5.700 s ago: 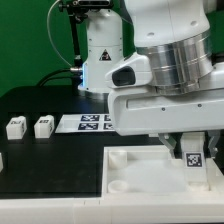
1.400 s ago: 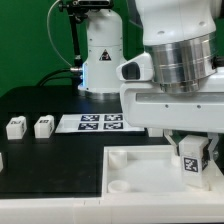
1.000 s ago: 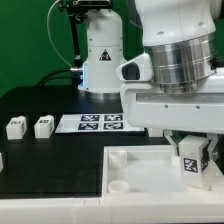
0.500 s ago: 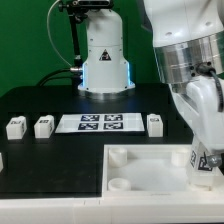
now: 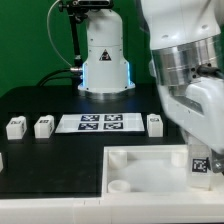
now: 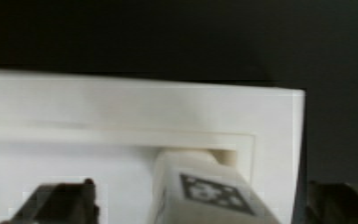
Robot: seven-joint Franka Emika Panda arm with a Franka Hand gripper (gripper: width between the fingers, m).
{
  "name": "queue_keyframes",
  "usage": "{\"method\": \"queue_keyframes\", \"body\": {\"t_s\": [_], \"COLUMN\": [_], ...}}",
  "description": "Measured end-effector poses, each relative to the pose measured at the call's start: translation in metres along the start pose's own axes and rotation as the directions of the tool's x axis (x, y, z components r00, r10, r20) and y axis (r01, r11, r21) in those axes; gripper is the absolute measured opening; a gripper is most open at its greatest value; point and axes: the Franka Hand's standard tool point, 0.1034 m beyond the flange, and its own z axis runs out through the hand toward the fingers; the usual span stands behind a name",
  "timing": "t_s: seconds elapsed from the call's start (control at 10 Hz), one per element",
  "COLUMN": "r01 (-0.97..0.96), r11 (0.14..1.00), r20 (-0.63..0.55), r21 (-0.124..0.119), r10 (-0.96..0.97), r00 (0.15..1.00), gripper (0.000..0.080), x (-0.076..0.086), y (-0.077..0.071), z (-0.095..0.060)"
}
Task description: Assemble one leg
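Note:
A white leg [image 5: 199,167] with a black-and-white tag stands at the near right corner of the large white tray-like part [image 5: 140,160]. My gripper [image 5: 205,155] is over it, turned on its wrist. In the wrist view the leg [image 6: 204,188] rises from the tray's corner recess [image 6: 229,150], tilted. The two dark fingertips [image 6: 62,202] stand well off it on both sides, with gaps showing. The gripper [image 6: 202,208] is open around the leg and does not touch it.
Two loose legs [image 5: 15,127] [image 5: 43,126] lie at the exterior view's left on the black table, and a third [image 5: 155,123] stands right of the marker board [image 5: 98,122]. The robot base [image 5: 103,60] is at the back.
The hand has turned on its wrist over the leg in the tray corner and shifted to the exterior view's right. This uncovered the third loose leg beside the marker board.

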Motion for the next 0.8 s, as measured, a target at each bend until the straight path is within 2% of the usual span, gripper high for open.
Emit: {"method": "queue_keyframes", "body": {"t_s": [0.1,0.4,0.5,0.6,0.7,0.8], "r01": [0.193,0.445,0.562,0.751,0.796,0.794], "r11": [0.981,0.895,0.826,0.654,0.597,0.600], "r20": [-0.008,-0.001,0.006,0.042,0.044,0.041], "r21": [-0.035,-0.036,-0.042,-0.095,-0.098,-0.097], "r10": [-0.193,-0.446,-0.562,-0.751,-0.797,-0.795], "r00": [0.981,0.895,0.827,0.659,0.603,0.606], "gripper": [0.0638,0.0648,0.0649,0.0649,0.0649,0.0620], "x": [0.000,0.001,0.001,0.001,0.002,0.003], "y": [0.003,0.003,0.003,0.000,-0.006,-0.004], "z": [0.000,0.000,0.000,-0.008,-0.012,-0.009]}}
